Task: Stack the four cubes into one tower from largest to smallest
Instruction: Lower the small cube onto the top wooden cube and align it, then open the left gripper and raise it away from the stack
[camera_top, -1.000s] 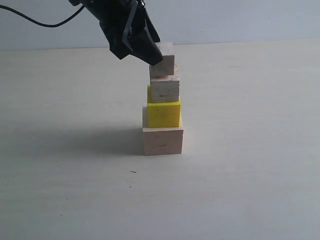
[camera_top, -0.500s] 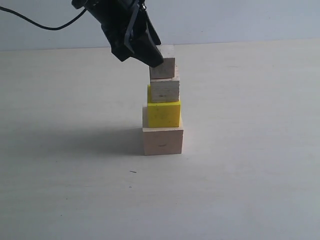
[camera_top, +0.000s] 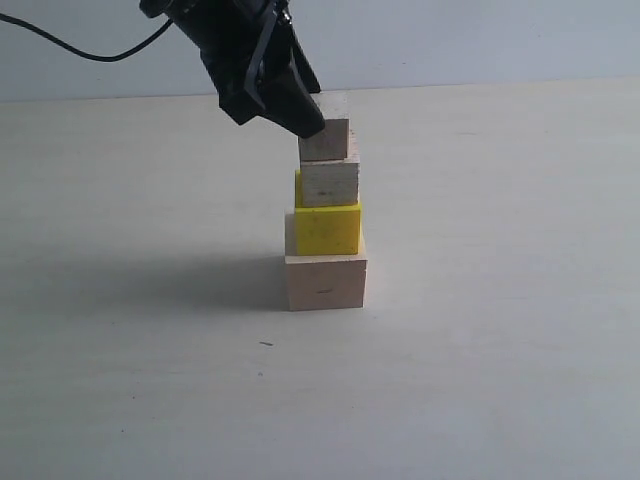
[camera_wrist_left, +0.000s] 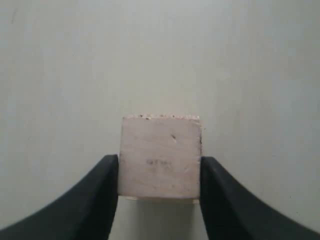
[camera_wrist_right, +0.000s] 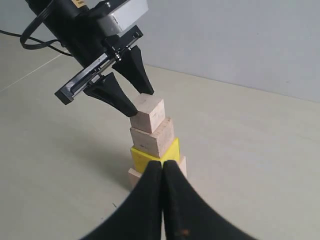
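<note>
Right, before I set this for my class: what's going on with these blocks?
The left gripper is clamped on the smallest wood cube, holding it on top of the medium wood cube. Below come the yellow cube and the large wood cube, which stands on the table. The right gripper is shut, holds nothing, and is apart from the cubes.

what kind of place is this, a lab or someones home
Most likely a robotics lab bench, not a home: a plain pale tabletop against a blank wall, and a black robot hand gripping the top cube of a four-cube tower.
</note>
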